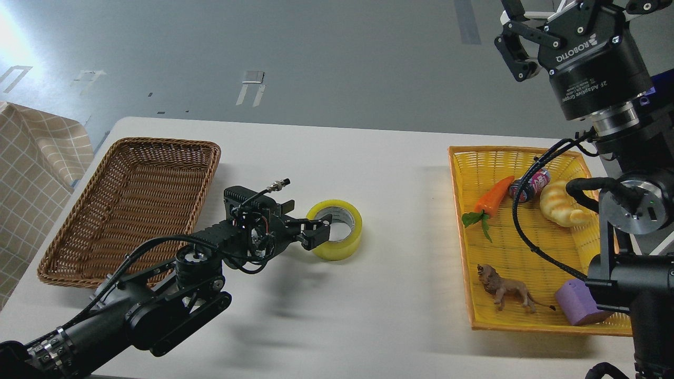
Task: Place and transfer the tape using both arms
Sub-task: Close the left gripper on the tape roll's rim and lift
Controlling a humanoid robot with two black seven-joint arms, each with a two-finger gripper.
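Observation:
The yellow tape roll [345,243] lies flat on the white table [379,168] near its middle, grey-white core facing up. My left gripper [315,232] reaches in from the lower left, low at the roll's left wall. Its fingers are parted, one over the rim and one against the outer side. My right gripper [513,39] hangs high at the top right, above the yellow basket and far from the tape. It holds nothing, its fingers spread and partly cut off by the frame's top edge.
A brown wicker basket [158,143] stands at the left with nothing in it. A yellow basket [457,210] at the right holds a carrot [492,197], a can [529,184], a croissant toy [561,205], a lion [505,289] and a purple block [579,308]. A checked cloth [31,173] hangs at far left.

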